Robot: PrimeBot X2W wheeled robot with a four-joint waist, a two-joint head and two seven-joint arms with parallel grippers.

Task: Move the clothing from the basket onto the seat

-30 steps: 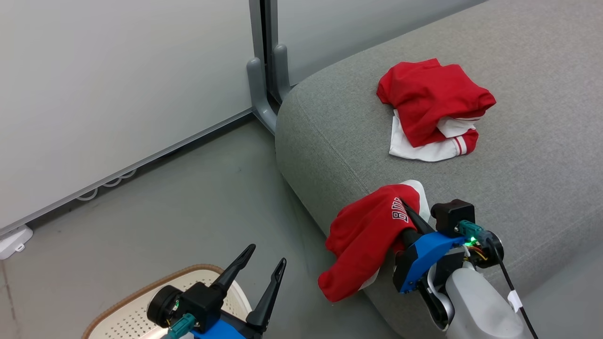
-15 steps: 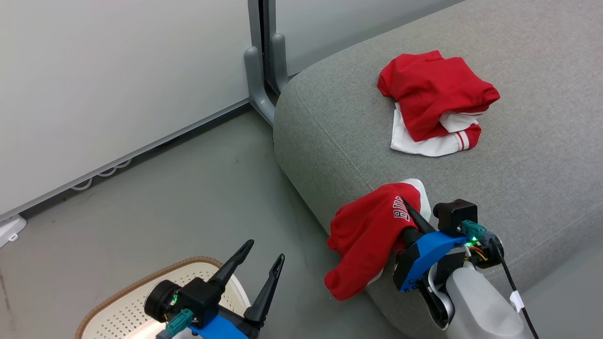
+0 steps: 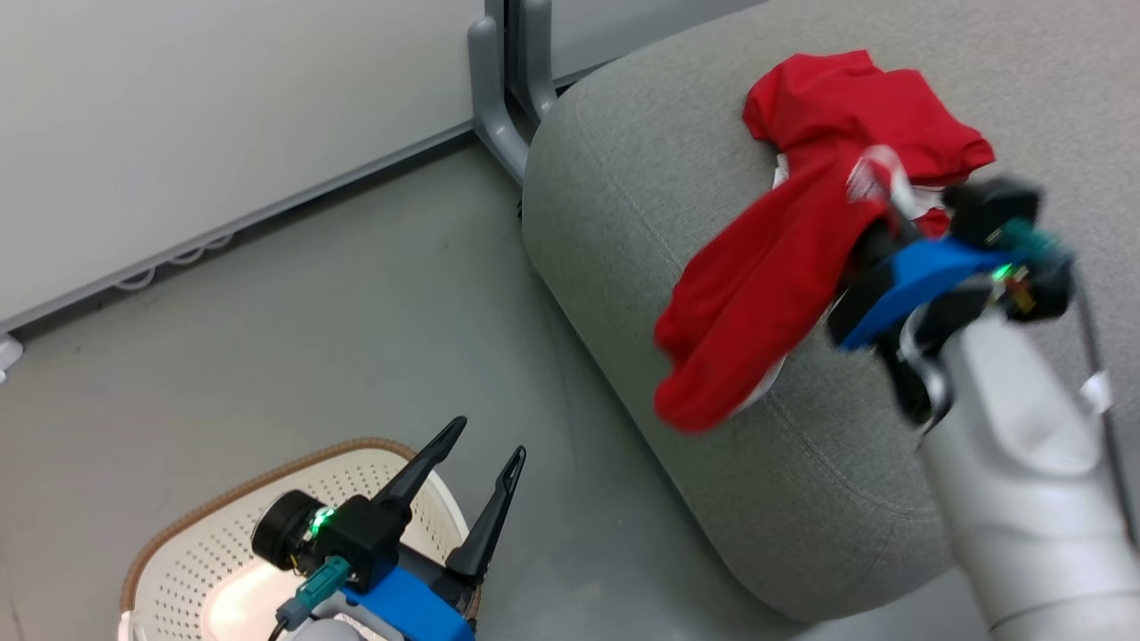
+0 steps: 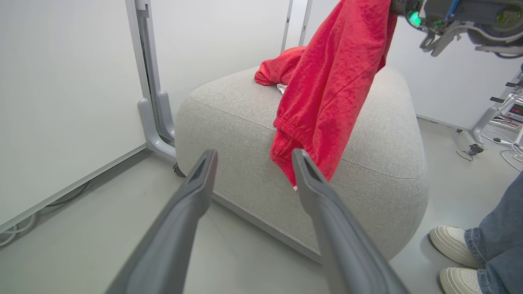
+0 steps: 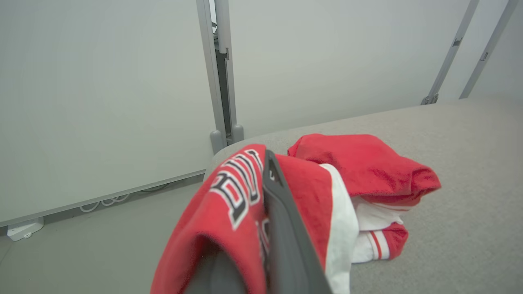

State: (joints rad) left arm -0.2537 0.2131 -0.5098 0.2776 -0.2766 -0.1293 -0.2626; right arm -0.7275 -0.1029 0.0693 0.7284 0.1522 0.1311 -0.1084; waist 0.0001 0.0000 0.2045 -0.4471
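Observation:
My right gripper (image 3: 877,223) is shut on a red garment (image 3: 757,294) with white lettering, holding it in the air over the grey seat (image 3: 623,178); the cloth hangs down past the seat's front edge. In the right wrist view one dark finger (image 5: 282,212) pins this garment (image 5: 229,204). A second red and white garment (image 3: 855,107) lies crumpled on the seat just beyond it. My left gripper (image 3: 489,436) is open with nothing in it, above the cream basket (image 3: 178,534) at the lower left. The left wrist view shows the hanging garment (image 4: 327,94) ahead of the open fingers.
A grey panel post (image 3: 503,89) stands on the floor at the seat's far corner, with white wall panels and cables along their base. A person's white shoes (image 4: 453,241) and jeans stand right of the seat. Bare grey floor separates basket and seat.
The right gripper has lifted the lettered garment off the seat's front edge and carried it up toward the other garment. The head camera has shifted. The left gripper stays open over the basket.

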